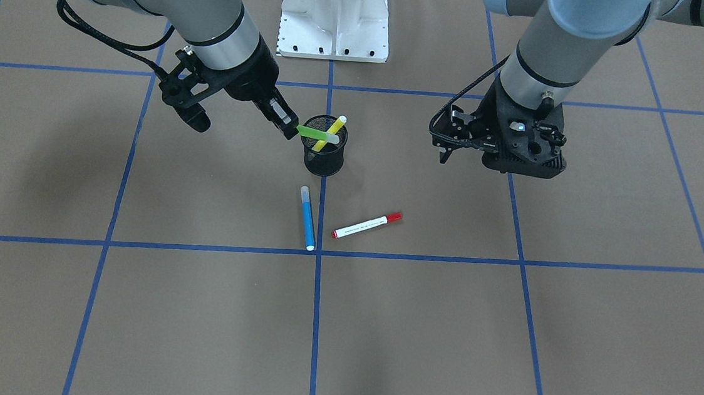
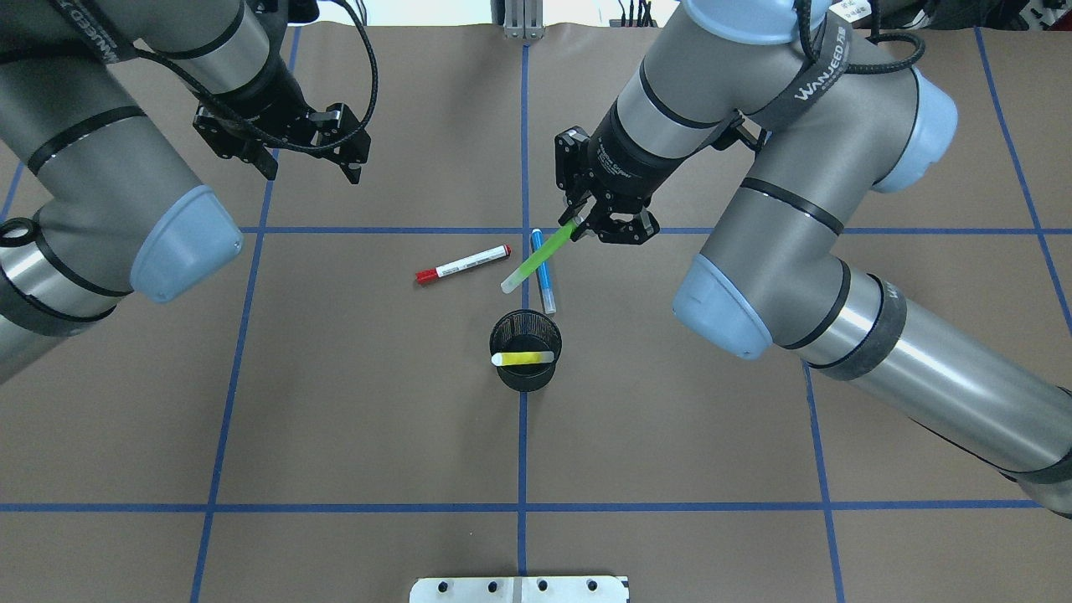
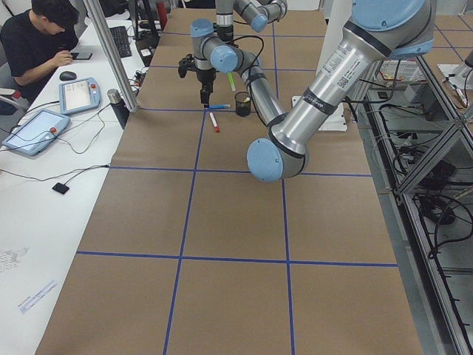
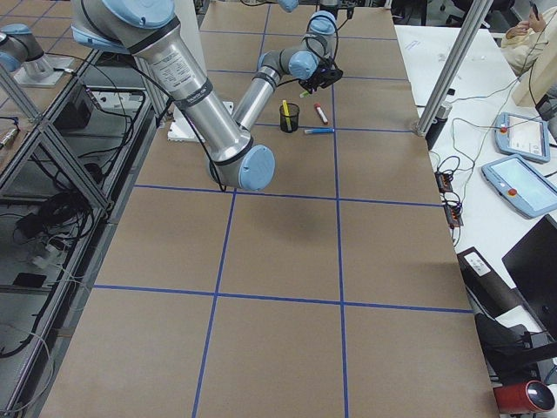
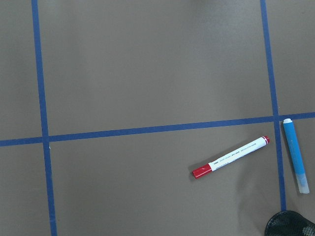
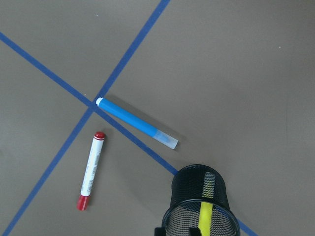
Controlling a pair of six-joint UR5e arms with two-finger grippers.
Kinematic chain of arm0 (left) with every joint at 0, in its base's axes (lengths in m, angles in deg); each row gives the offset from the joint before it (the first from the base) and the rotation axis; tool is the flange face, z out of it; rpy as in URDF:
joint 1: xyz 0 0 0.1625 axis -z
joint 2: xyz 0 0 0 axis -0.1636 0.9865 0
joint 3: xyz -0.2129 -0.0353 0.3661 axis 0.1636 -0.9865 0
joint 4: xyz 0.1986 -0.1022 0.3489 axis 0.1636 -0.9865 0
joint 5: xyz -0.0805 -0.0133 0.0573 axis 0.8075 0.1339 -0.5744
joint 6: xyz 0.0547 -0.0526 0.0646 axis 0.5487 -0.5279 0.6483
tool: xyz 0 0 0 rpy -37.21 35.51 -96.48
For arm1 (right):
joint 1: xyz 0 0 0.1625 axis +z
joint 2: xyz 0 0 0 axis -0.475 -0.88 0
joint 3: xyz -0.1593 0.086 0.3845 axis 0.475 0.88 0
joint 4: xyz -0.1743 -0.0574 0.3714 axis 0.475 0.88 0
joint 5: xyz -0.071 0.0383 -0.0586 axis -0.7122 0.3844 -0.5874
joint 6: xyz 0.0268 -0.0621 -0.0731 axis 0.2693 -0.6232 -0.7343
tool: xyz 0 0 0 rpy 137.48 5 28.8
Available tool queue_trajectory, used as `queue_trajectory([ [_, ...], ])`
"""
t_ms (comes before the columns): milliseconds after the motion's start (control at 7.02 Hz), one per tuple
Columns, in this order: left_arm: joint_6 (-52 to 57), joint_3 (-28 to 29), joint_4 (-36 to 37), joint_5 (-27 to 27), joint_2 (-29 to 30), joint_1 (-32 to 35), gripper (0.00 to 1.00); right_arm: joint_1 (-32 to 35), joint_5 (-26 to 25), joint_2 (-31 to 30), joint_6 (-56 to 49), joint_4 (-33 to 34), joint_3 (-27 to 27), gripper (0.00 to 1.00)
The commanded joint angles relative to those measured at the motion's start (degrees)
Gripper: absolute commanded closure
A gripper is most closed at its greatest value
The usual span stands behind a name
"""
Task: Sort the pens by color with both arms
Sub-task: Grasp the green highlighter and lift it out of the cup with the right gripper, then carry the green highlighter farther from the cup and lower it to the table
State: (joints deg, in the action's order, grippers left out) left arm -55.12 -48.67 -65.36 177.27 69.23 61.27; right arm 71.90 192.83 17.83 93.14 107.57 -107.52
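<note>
Reaches over the table's middle with the right gripper [image 2: 578,228], clamped on one end of the lime green pen [image 2: 536,260], held slanted in the air by the black mesh cup [image 2: 494,339]. Hovers the left gripper [image 2: 311,159] well aside, jaws wide open. Has the yellow pen [image 2: 523,358] leaning in the cup, with the blue pen [image 2: 544,285] and red-capped pen [image 2: 463,264] flat nearby.

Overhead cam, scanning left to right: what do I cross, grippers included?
left gripper → red-capped marker → black mesh cup → right gripper, jaws shut on the lime green pen. Left out: lime green pen, blue pen and yellow pen, which overlap the cup's span.
</note>
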Motion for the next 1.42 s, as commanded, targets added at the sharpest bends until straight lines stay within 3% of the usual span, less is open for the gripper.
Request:
queue_trajectory([
  [0,0.1,-5.0,0.2,0.1,-3.9,0.0,0.02,0.4,-0.8,5.3,-6.7,-0.6,7.9,0.97],
  [427,0.1,-8.4,0.6,0.2,-5.2,0.1,0.02,0.7,-4.0,13.3,-15.0,-6.6,21.1,0.96],
  [855,0.1,-10.0,0.6,0.2,-6.7,0.1,0.02,0.7,-6.2,19.2,-15.8,-8.8,27.1,0.95],
  [1282,0.7,-14.9,5.3,0.2,-9.1,0.4,0.02,-3.4,-13.5,22.9,-16.8,-11.9,32.9,0.95],
])
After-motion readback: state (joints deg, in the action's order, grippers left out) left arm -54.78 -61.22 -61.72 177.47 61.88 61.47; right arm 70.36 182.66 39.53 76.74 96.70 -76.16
